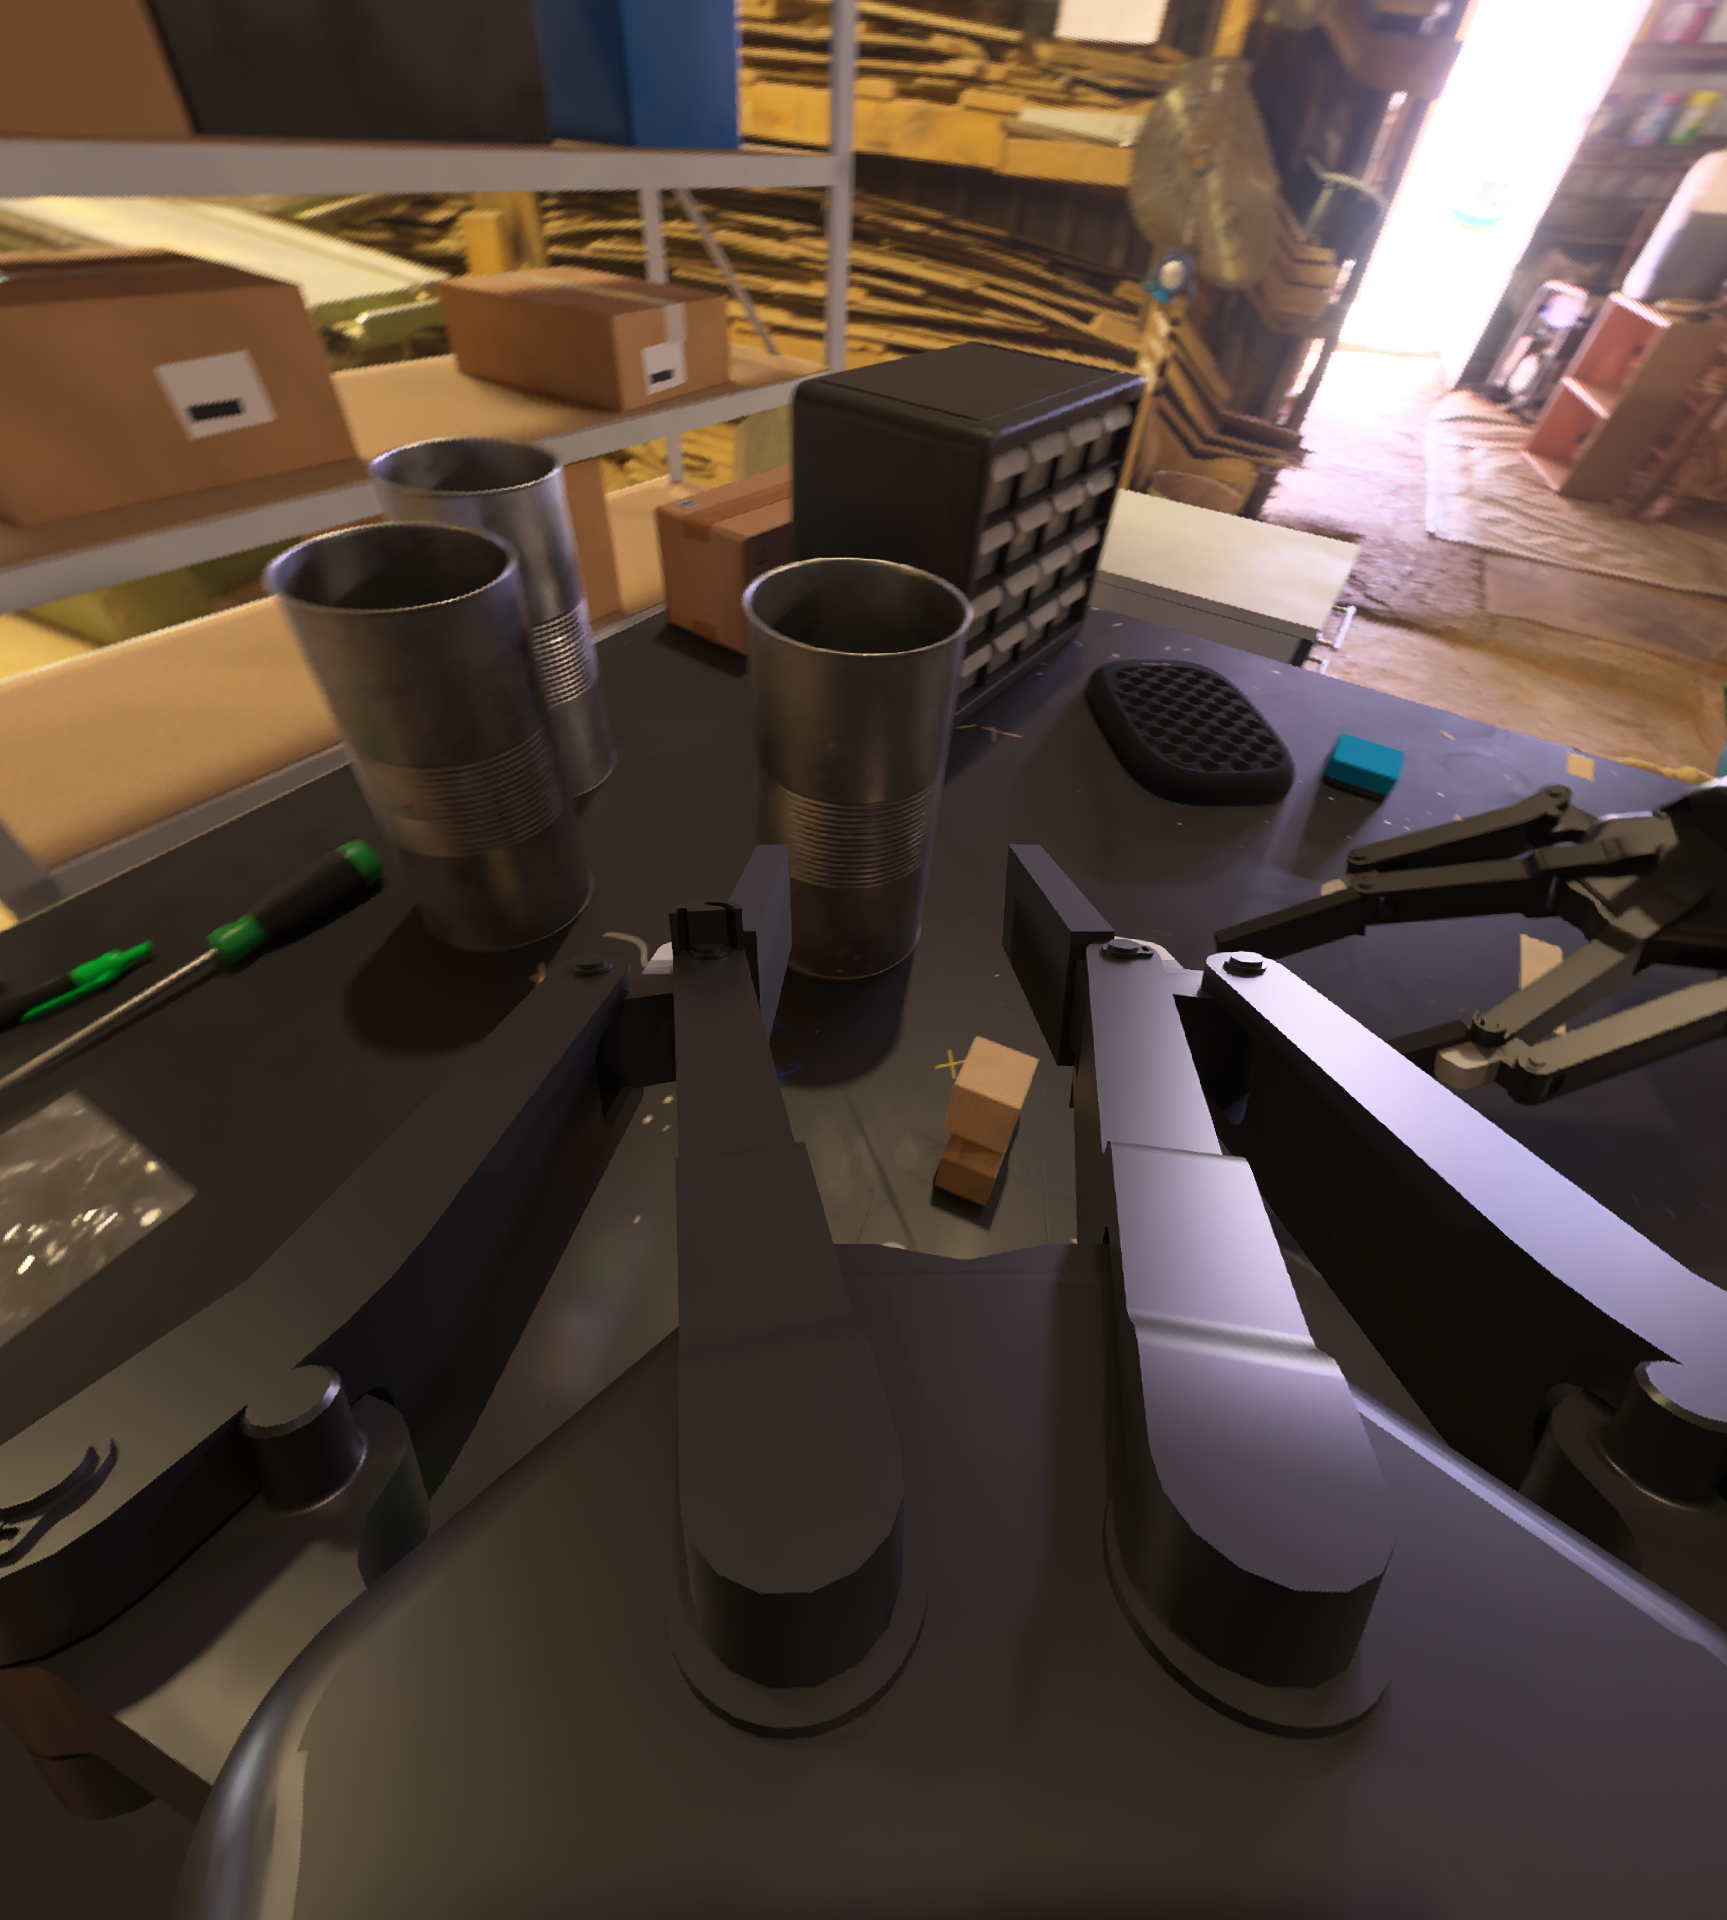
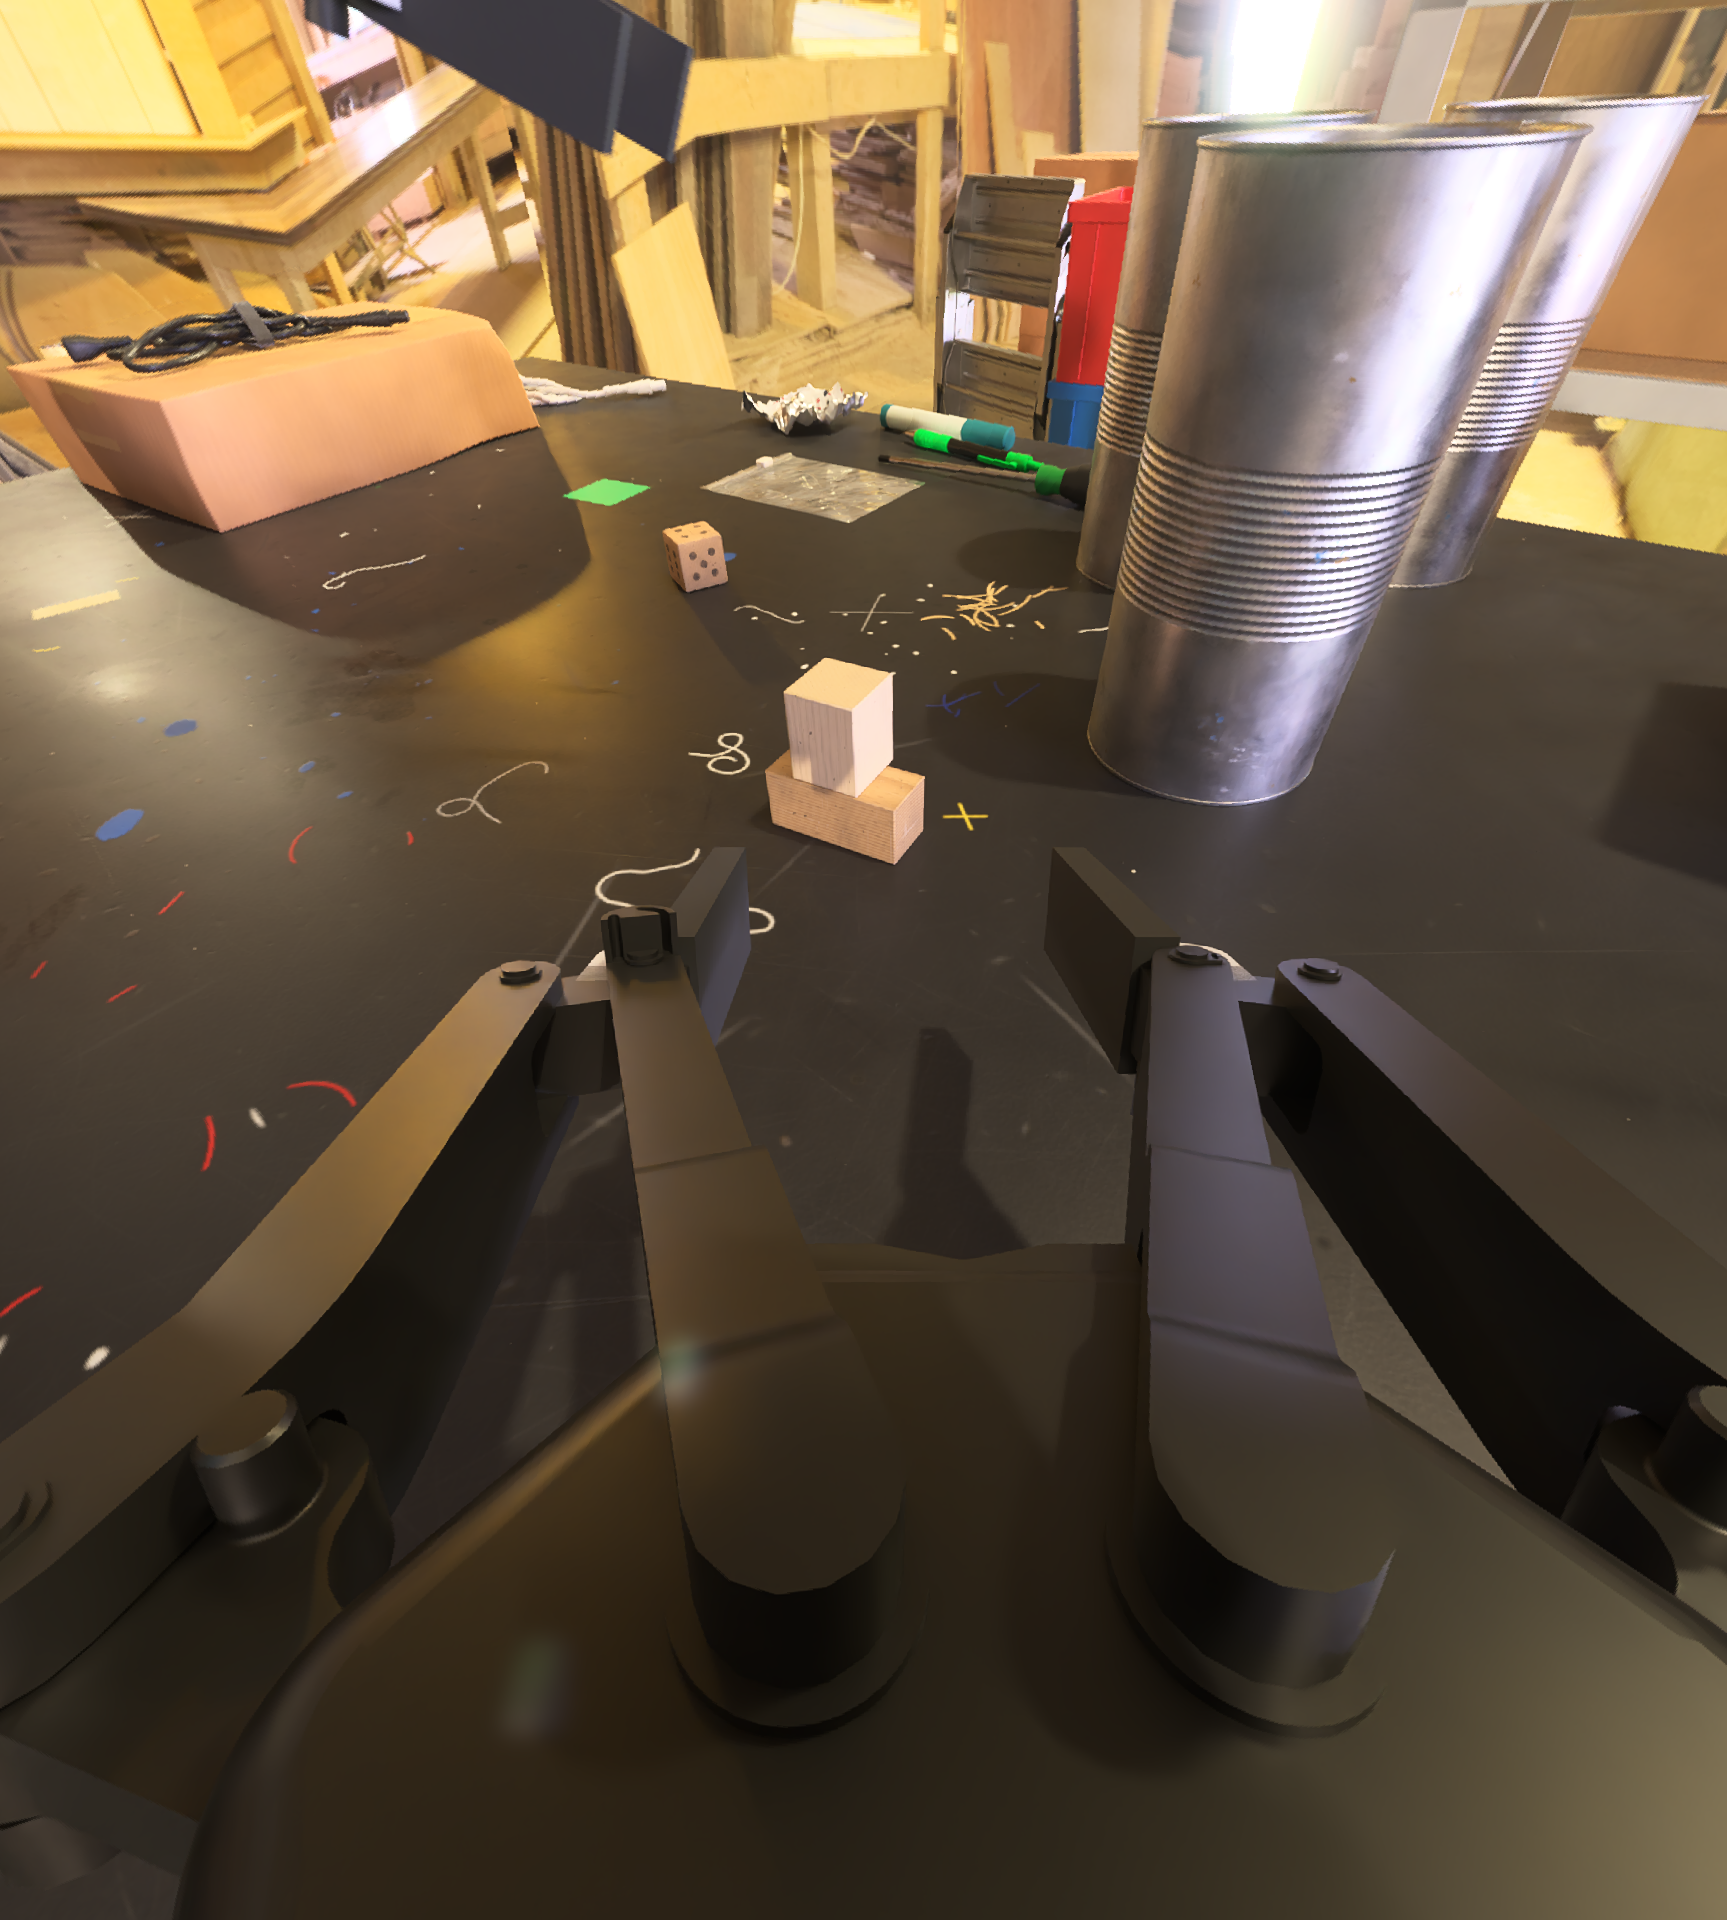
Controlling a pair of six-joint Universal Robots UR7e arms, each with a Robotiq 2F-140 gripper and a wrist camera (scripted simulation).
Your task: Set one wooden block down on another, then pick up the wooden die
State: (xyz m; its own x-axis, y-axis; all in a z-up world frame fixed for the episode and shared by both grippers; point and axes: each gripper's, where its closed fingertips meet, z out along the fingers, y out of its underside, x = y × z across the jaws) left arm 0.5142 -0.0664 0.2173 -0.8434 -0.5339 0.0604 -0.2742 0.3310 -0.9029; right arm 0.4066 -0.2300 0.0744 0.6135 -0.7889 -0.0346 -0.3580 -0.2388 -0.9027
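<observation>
Stacking judged done, pale wooden block (image 2: 838, 727) seated on lower block (image 2: 843, 816) just ahead of right gripper (image 2: 898, 940), both grippers spread empty; wooden die (image 2: 695, 556), farther ahead-left, judged light, rigid, best pinched across opposite flat faces

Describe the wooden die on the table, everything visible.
The wooden die is a small, light-brown cube with dark round pips on its visible faces. It rests flat on the dark table, alone and untouched, beyond the two stacked wooden blocks and near a green patch. Neither gripper holds it. The left wrist view does not show it.
</observation>
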